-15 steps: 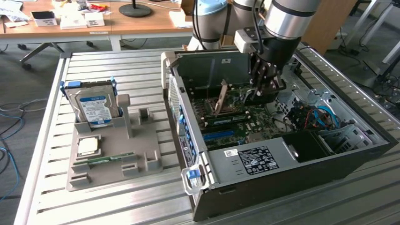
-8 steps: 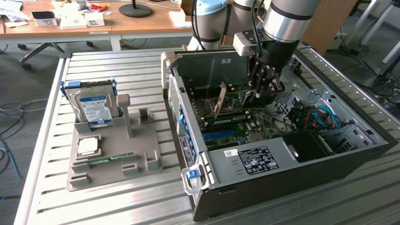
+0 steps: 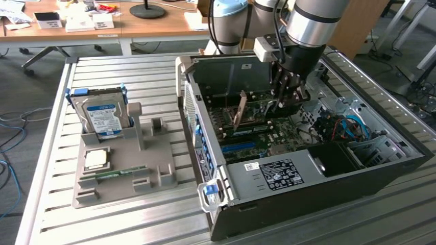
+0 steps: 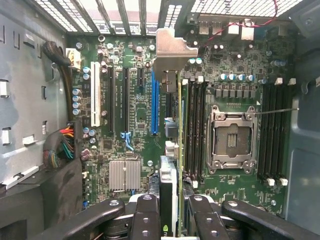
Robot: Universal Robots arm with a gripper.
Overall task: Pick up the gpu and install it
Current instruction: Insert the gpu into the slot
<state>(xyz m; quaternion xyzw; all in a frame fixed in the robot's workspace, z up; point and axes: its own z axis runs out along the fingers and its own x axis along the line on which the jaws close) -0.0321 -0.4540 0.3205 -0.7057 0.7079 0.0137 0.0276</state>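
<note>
My gripper [image 3: 289, 100] reaches down into the open computer case [image 3: 381, 176] and is shut on the gpu [image 3: 262, 109]. The gpu is a green card held on edge over the motherboard [image 3: 272, 140]. In the wrist view the gpu [image 4: 178, 150] runs edge-on away from my gripper [image 4: 173, 220], with its silver end bracket [image 4: 172, 52] at the rear wall of the case. The black fingers [image 4: 145, 215] clamp the card from both sides. The card hangs close beside the blue slot [image 4: 154, 107] and the memory slots [image 4: 196, 130]. I cannot tell whether it is seated.
A grey parts holder [image 3: 160, 171] sits at the exterior view's left, holding a hard drive [image 3: 102, 116], a processor chip [image 3: 95, 159] and a memory stick [image 3: 117, 172]. An open processor socket [image 4: 232, 135], a heatsink [image 4: 124, 175] and cable bundles [image 4: 62, 145] crowd the board.
</note>
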